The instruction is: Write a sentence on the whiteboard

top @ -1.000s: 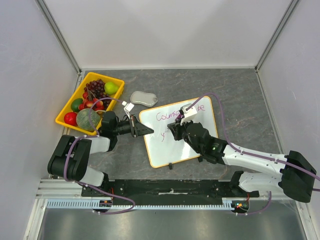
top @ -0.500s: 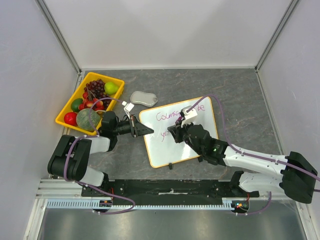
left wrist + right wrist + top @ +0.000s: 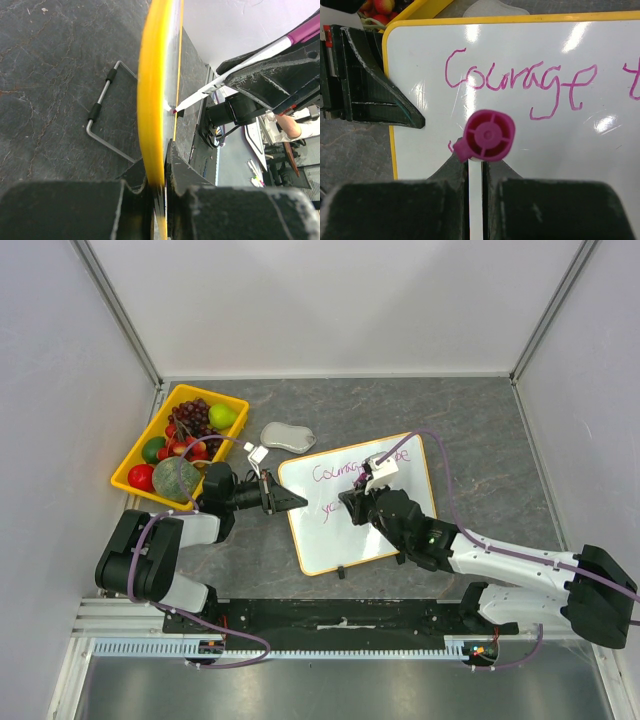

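The whiteboard [image 3: 325, 535] lies tilted on the dark table, with a yellow rim. The sentence [image 3: 335, 473] is purple cursive. "Courage" [image 3: 520, 82] reads clearly, more letters run off to the right, and a second line starts lower left. My left gripper [image 3: 290, 502] is shut on the board's left rim [image 3: 152, 100], one finger on each face. My right gripper [image 3: 358, 502] is over the board's middle, shut on a white marker with a magenta end cap [image 3: 489, 135]. The marker's tip [image 3: 175, 111] touches the board on the second line.
A yellow fruit tray [image 3: 143, 435] holding grapes, apples and other fruit sits at the back left. A grey rounded object [image 3: 287, 437] lies just behind the board. A wire stand leg [image 3: 100, 105] shows under the board. White walls enclose the table.
My right gripper has shifted slightly to the right with the marker on the second line. The left gripper and the board have not moved.
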Action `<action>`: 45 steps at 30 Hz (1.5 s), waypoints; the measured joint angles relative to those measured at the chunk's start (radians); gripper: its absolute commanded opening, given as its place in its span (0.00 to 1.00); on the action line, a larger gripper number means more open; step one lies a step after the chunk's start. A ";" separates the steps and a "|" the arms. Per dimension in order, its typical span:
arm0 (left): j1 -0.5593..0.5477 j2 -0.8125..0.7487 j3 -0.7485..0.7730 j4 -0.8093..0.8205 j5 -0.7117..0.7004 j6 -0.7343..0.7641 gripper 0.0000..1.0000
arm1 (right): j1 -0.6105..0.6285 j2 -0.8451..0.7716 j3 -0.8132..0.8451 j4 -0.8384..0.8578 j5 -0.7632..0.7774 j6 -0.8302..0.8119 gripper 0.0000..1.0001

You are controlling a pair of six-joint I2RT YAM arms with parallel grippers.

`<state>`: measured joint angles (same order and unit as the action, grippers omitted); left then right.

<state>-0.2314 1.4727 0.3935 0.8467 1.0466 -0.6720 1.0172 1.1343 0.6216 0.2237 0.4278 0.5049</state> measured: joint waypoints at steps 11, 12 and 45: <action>0.000 0.000 0.000 0.000 0.000 0.000 0.02 | 0.000 0.013 0.025 -0.001 0.027 -0.001 0.00; 0.000 0.000 0.000 0.000 0.000 0.000 0.02 | 0.000 0.015 0.027 -0.001 0.030 -0.001 0.00; 0.000 0.000 0.000 0.001 0.002 0.000 0.02 | -0.007 -0.014 0.006 0.007 0.049 0.000 0.00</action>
<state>-0.2314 1.4727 0.3939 0.8474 1.0489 -0.6720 1.0103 1.1202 0.6281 0.2306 0.4767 0.5053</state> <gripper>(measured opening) 0.120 0.074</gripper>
